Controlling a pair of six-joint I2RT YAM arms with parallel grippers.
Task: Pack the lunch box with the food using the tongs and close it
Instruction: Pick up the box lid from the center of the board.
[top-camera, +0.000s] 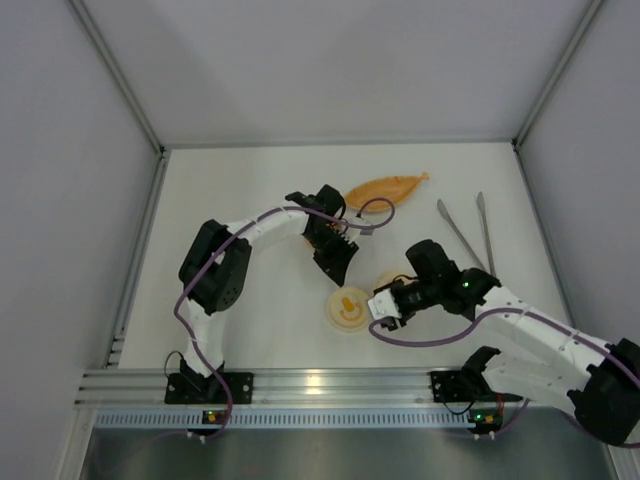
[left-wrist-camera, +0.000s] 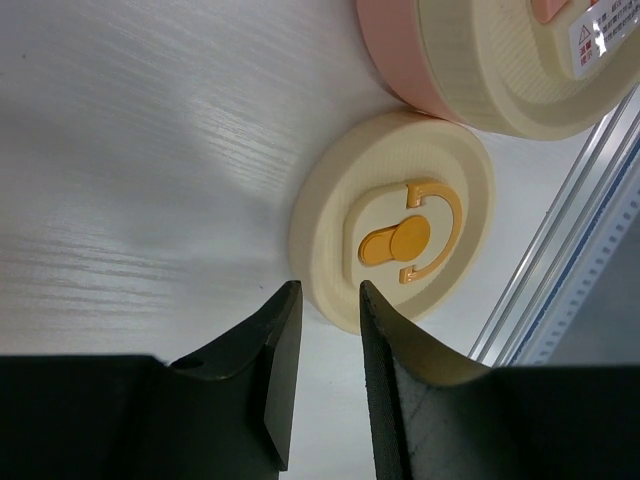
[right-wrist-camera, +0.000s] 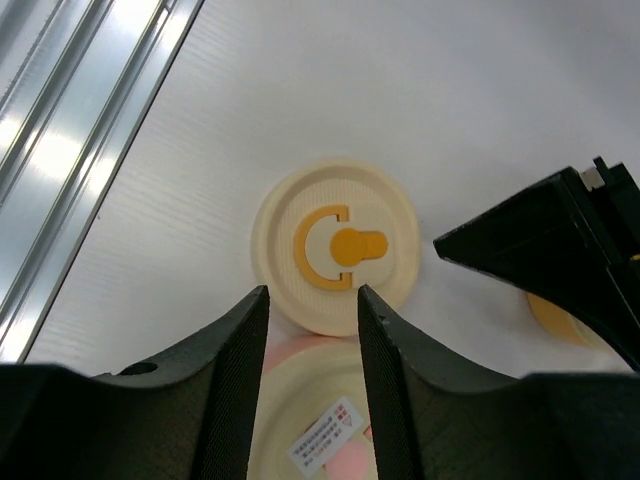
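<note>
**Bench** (top-camera: 250, 190): white, walled on three sides; aluminium rail (top-camera: 320, 385) along the near edge.

**Lid** (top-camera: 347, 307): round, cream, orange handle on top. Flat on the bench near the middle, just far of the rail. Touched by neither claw.

**Lunch box** (left-wrist-camera: 480, 70): pink wall, cream round face bearing a label. Just right of the lid, at the right claw; touching the lid or merely beside it, cannot tell.

**Food**: one round yellow-orange lump (right-wrist-camera: 555, 318), on the bench just far and left of the lid, partly hidden behind the left claw in the right wrist view. No other pieces made out.

**Tongs** (top-camera: 462, 232): slim, silver, a narrow V. Flat at the far right of the bench, well apart from both claws, joined end nearer.

**Leaf-shaped dish** (top-camera: 385, 189): long, orange, far centre of the bench, just beyond the left arm's wrist.

**Left claw** (left-wrist-camera: 327, 290): slightly spread, nothing in the gap. Poised at the far edge of the lid, tips pointing down toward its rim.

**Right claw** (right-wrist-camera: 311, 292): fingers apart, aimed left at the lid. Labelled face of the lunch box showing in the gap and wider than it; pinching the box or only over it, cannot tell.
</note>
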